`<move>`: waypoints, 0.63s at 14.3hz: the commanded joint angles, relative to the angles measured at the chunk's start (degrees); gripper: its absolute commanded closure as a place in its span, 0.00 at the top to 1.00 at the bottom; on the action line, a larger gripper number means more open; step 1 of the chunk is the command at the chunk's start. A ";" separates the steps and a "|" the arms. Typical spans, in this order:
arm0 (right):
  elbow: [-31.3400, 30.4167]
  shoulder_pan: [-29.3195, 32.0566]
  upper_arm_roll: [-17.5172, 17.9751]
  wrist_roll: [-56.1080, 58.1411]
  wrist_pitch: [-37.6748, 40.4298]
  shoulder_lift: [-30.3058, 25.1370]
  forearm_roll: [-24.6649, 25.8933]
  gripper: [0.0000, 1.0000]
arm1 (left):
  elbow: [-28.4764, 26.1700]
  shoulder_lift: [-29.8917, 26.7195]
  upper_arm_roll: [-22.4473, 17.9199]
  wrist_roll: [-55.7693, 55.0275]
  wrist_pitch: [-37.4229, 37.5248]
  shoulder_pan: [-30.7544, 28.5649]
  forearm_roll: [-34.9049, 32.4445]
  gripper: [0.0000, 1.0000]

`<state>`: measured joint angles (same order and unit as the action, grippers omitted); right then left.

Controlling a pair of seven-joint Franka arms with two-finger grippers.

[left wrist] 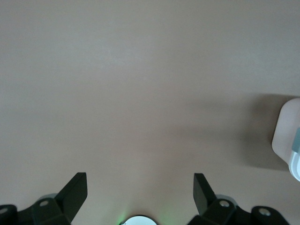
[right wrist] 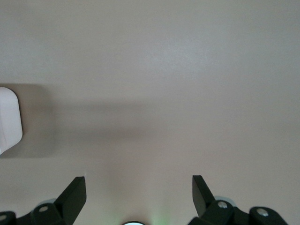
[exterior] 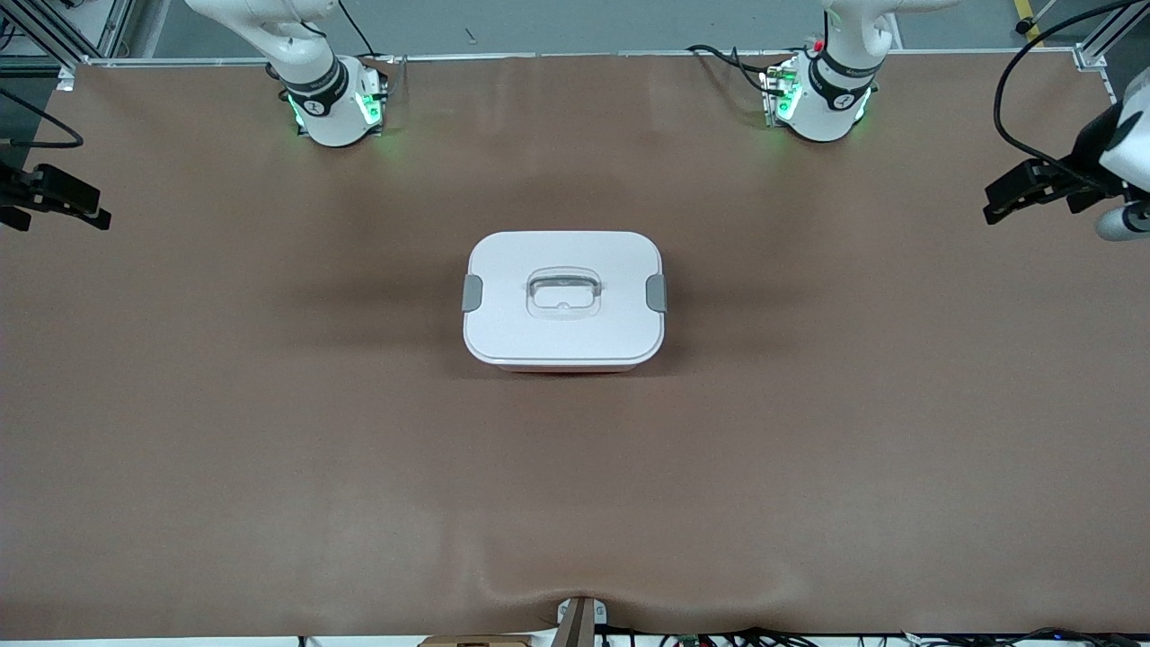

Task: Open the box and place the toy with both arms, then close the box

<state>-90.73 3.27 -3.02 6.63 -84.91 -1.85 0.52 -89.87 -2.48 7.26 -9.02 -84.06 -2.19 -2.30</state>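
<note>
A brown covering lies over the whole table [exterior: 269, 449], with a small wrinkle at the edge nearest the front camera, and both arm bases glow green along the top of my front view.

My left gripper [left wrist: 140, 192] hangs over bare table at the left arm's end, its two black fingers [left wrist: 75, 192] spread wide with nothing between them. On the front view I see it as a dark shape at the frame's edge [exterior: 1033, 190], well apart from anything. In its wrist view, a corner of the box [left wrist: 287, 133] just shows at the picture's edge, with one grey clip peeking in.

My right gripper [right wrist: 139, 192] is likewise wide apart and empty, hovering over bare table at the right arm's end; the front view catches it at the border of the frame [exterior: 58, 199]. Its wrist view picks up a rounded white corner of the box [right wrist: 9, 122] and the shadow it throws.

The box [exterior: 564, 301] sits in the middle of the table, between the two grippers and well clear of both. Its white lid [exterior: 503, 270] is on, a grey clip [exterior: 472, 293] at each short end, the clear recessed handle [exterior: 562, 292] in the centre. A thin strip of the pinkish tub shows under the lid's near edge.

I cannot find the toy in any of my views.
</note>
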 commanded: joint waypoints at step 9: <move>-0.50 0.42 0.38 0.75 -0.17 -0.34 0.63 1.00 | -1.28 -1.92 1.18 0.24 -0.23 -1.24 3.00 1.00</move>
<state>-90.94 3.28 -3.08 6.71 -84.87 -1.85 0.52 -90.26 -3.18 8.29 -9.01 -84.08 -2.76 -0.49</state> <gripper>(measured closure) 0.000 0.000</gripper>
